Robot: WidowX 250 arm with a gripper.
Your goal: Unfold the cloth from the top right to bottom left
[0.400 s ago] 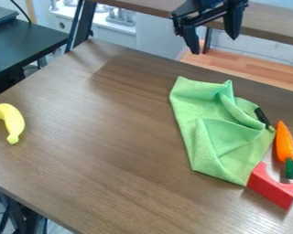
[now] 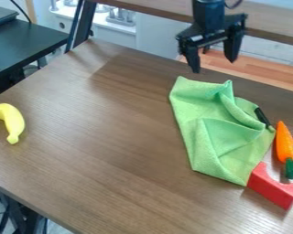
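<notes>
My black gripper (image 2: 214, 65) hangs at the upper right, above the cloth's top edge, with its two fingers spread apart and nothing between them. The green cloth (image 2: 204, 119) lies on the right half of the table, creased, with folds along its right side and a raised peak at its top. Gripper and cloth look apart.
An orange carrot (image 2: 285, 142) with a green end lies right of the cloth. A red block (image 2: 274, 187) sits by the cloth's lower right corner. A black object (image 2: 262, 117) is at its right edge. A yellow banana (image 2: 12, 121) lies far left on the wooden table (image 2: 112, 151).
The gripper has moved down in the view, nearer to the cloth's top edge. The cloth and the other objects have stayed put.
</notes>
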